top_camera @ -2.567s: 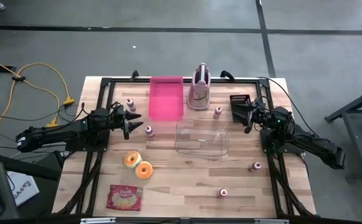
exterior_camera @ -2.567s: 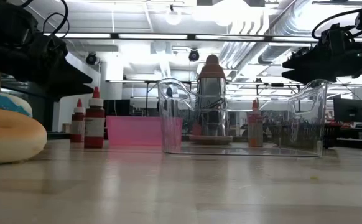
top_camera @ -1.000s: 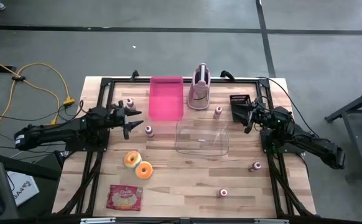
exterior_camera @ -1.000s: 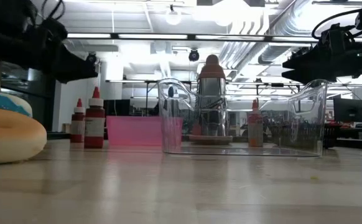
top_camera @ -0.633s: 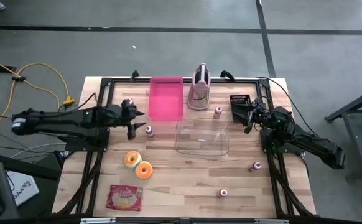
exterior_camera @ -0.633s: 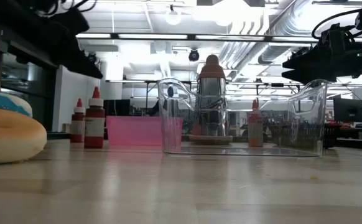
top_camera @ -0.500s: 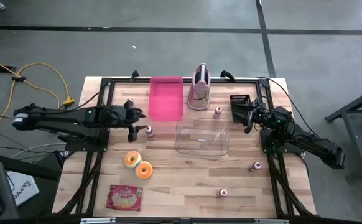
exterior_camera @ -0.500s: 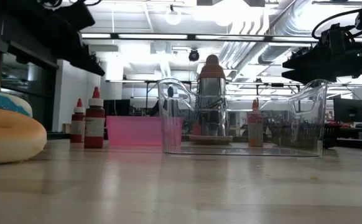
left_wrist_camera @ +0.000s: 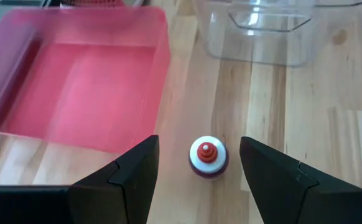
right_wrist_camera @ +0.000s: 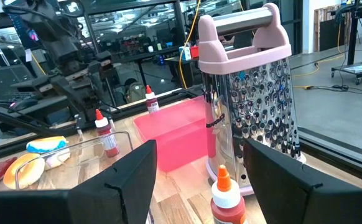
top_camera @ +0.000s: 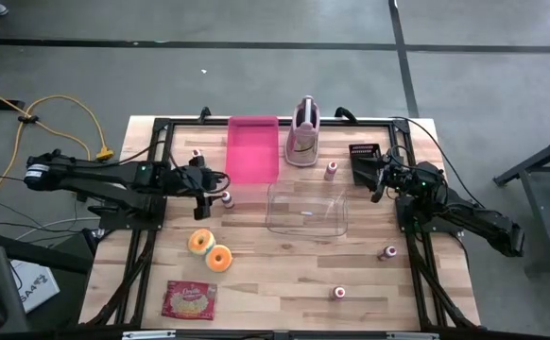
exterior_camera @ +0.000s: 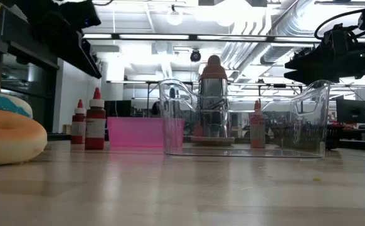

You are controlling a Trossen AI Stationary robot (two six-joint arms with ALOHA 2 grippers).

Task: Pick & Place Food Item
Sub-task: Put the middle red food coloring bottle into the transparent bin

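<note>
Two donuts (top_camera: 210, 249) lie side by side on the wooden table's left half; the low view shows the orange one (exterior_camera: 8, 137) resting flat. A red food packet (top_camera: 189, 299) lies at the near edge. My left gripper (top_camera: 209, 186) hangs open above the table, tipped downward. A small red-capped bottle (left_wrist_camera: 207, 155) stands below and between its fingers, which do not touch it. The donuts lie on its near side. My right gripper (top_camera: 374, 176) waits open at the right, pointing level.
A pink tray (top_camera: 253, 148) and a pink-handled grater (top_camera: 302, 132) stand at the far side. A clear container (top_camera: 305, 208) sits mid-table. Small red-capped bottles (top_camera: 331, 170) (top_camera: 388, 252) (top_camera: 338, 294) are scattered about. Bare wood lies at the near right.
My left gripper has risen, reached a little toward the table's right, and tipped from nearly level to slanting down over the small bottle. Its fingers have stayed open.
</note>
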